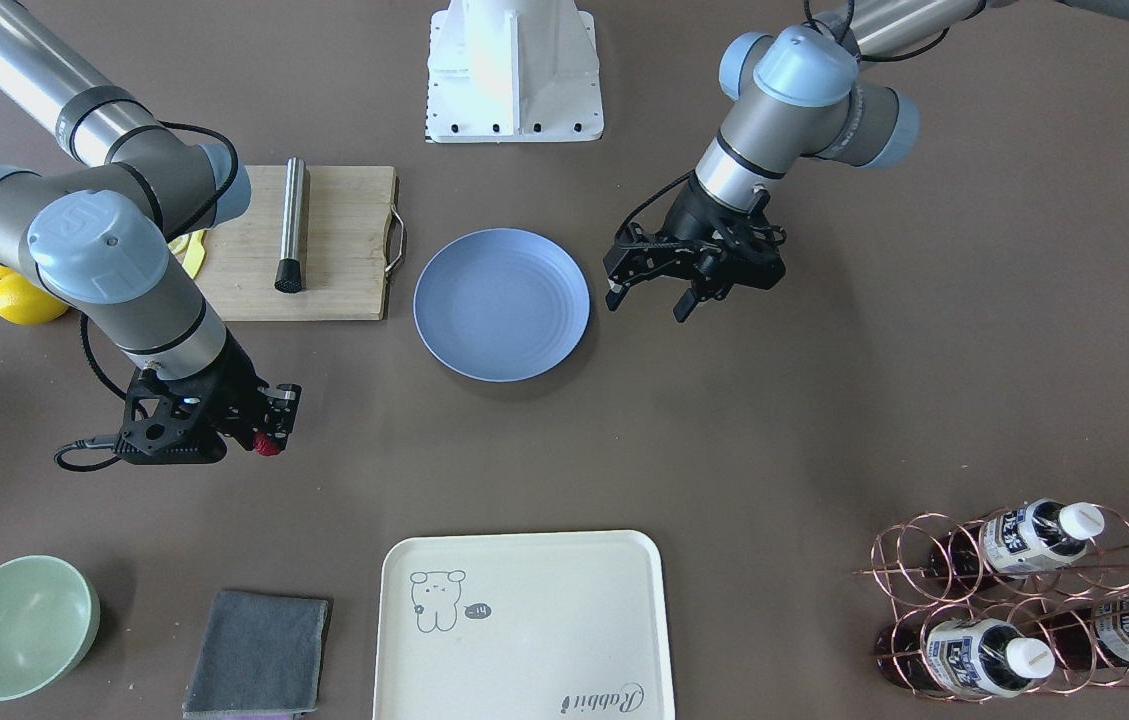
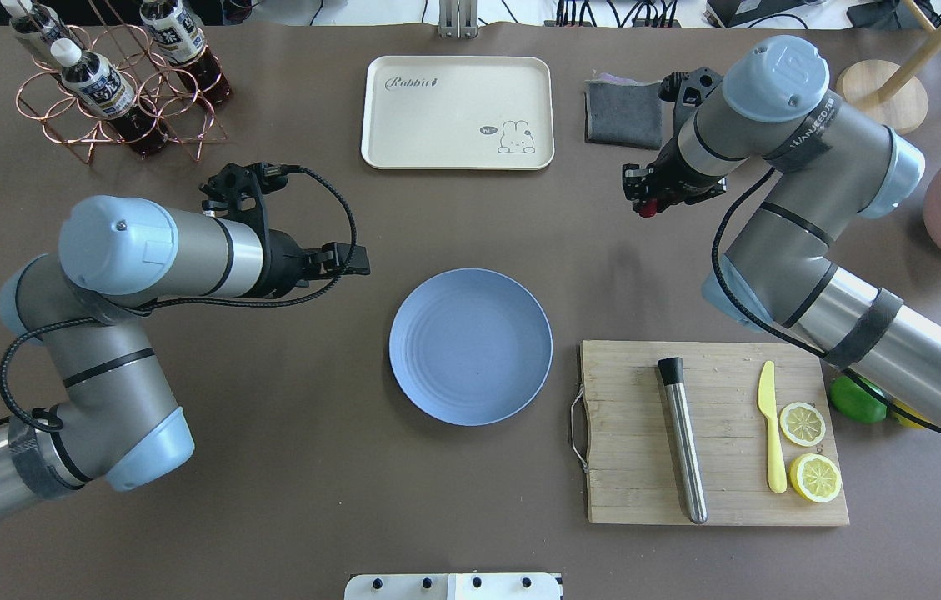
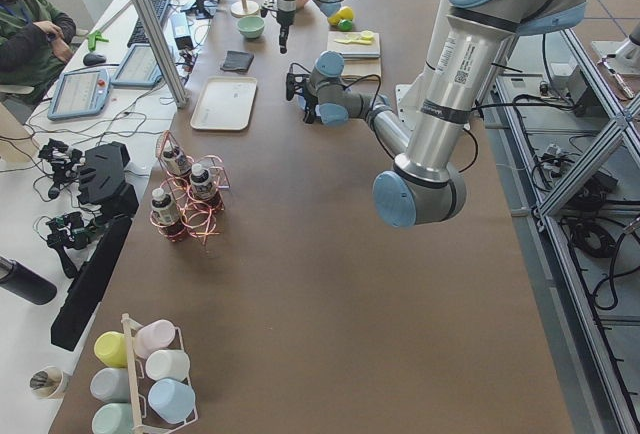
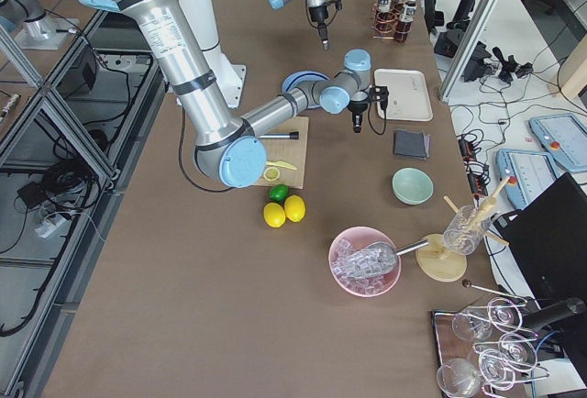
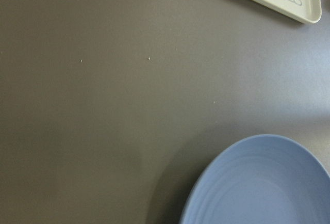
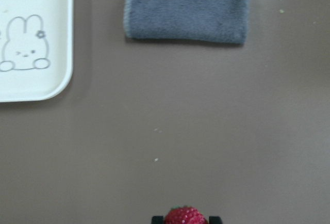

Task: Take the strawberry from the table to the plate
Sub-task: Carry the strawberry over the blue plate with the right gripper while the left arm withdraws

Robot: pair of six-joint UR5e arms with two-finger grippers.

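**Red berry in the pincer, plate not yet reached**

Red and bumpy, the strawberry (image 6: 185,217) sits clamped between the tips of the right gripper (image 2: 645,202). It appears to hang clear of the table (image 1: 824,400), well apart from the light-blue plate (image 1: 501,305), which holds nothing.

The hold looks to be at the very fingertips on a small, roundish thing. A quick swing toward the plate could let the berry twist out and roll across the table. A harder squeeze might bruise it. Opening the fingers from too high could also go badly, since the plate is shallow and the berry may bounce or roll over the rim.

The left gripper (image 1: 649,298) hangs with its fingers apart, holding nothing, just beside the plate's edge on the side away from the right arm. If the right arm overshoots the plate, the two could meet. The wooden cutting board (image 1: 324,250), with a steel rod (image 1: 292,225) lying on it, sits near the plate on the right arm's side, and its metal handle faces the rim.

The table is a matte brown-grey sheet, flat and without a lip, so nothing would stop a rolling berry. Around it stand a cream tray (image 1: 524,620), a grey cloth (image 1: 257,655), a pale green bowl (image 1: 19,625), lemons (image 1: 24,300) and a copper rack of bottles (image 1: 1014,590).

The side views show an aluminium frame, cables, a pink bowl of ice and glassware. A person sits at a desk beyond the table's far side.
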